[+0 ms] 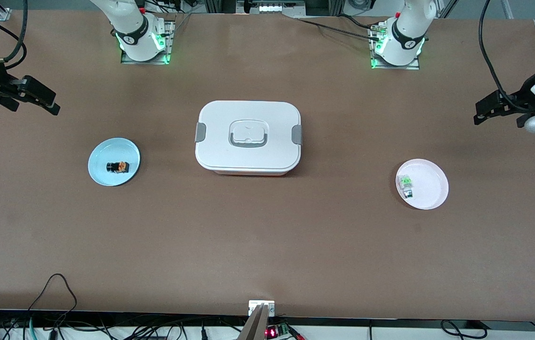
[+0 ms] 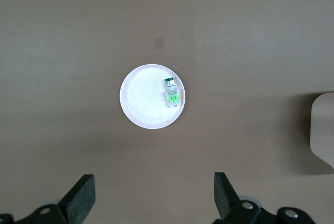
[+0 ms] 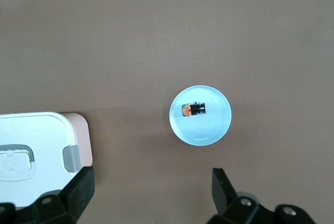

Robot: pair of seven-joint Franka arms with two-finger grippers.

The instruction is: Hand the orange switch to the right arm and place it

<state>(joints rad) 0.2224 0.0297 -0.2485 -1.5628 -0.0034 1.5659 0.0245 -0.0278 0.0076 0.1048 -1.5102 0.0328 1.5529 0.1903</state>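
The orange switch (image 1: 117,166) is a tiny black part with an orange section. It lies on its side on a light blue plate (image 1: 102,156) toward the right arm's end of the table. It also shows in the right wrist view (image 3: 192,109) on the plate (image 3: 214,125). My right gripper (image 1: 45,101) hangs open and empty high over the table's edge at that end, apart from the plate; its jaws stand wide apart in the right wrist view (image 3: 151,187). My left gripper (image 1: 482,113) hangs open and empty over the left arm's end (image 2: 155,192).
A white lidded box (image 1: 248,137) with grey clips stands mid-table; its corner shows in the right wrist view (image 3: 36,156). A white plate (image 1: 430,189) toward the left arm's end holds a small green-section part (image 1: 406,185), also seen in the left wrist view (image 2: 173,97). Cables run along the front edge.
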